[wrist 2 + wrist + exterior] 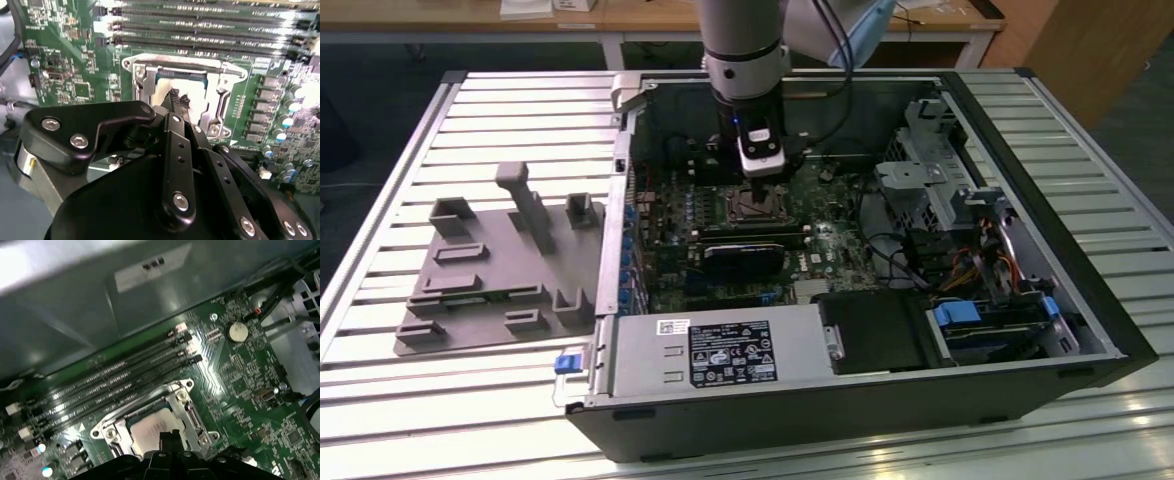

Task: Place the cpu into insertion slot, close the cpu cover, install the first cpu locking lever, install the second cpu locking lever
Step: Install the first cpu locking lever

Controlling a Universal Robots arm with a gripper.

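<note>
The gripper (758, 192) sits right over the middle of the motherboard in the exterior view, hanging straight down from the arm that comes in from the top centre of the frame. In the second wrist view its black fingertips (176, 98) look pinched together directly above the socket, and the first wrist view shows the same tips (169, 437) at the bottom centre. Whether they're truly shut, I honestly can't tell, but they're not nipping anything.

The cpu (152, 430) is already lying in the insertion slot (150, 422), dull silver top facing up, right under the tips. In the second wrist view it shows as a pale patch (165, 92) inside the slot (182, 95), frame centre. The cpu cover (172, 392) looks down, its silver frame sitting around the chip; in the second wrist view the cover (210, 80) rims the socket the same way. I can't make out where the locking levers stand.

Just past the socket run the long dark memory slots (125, 372), and a coin battery (237, 331) sits upper right in the first wrist view.

Further out, the whole open computer case (1067, 300) lies on a slatted table (400, 150), with a grey parts fixture (494, 270) on the exterior view's left.
</note>
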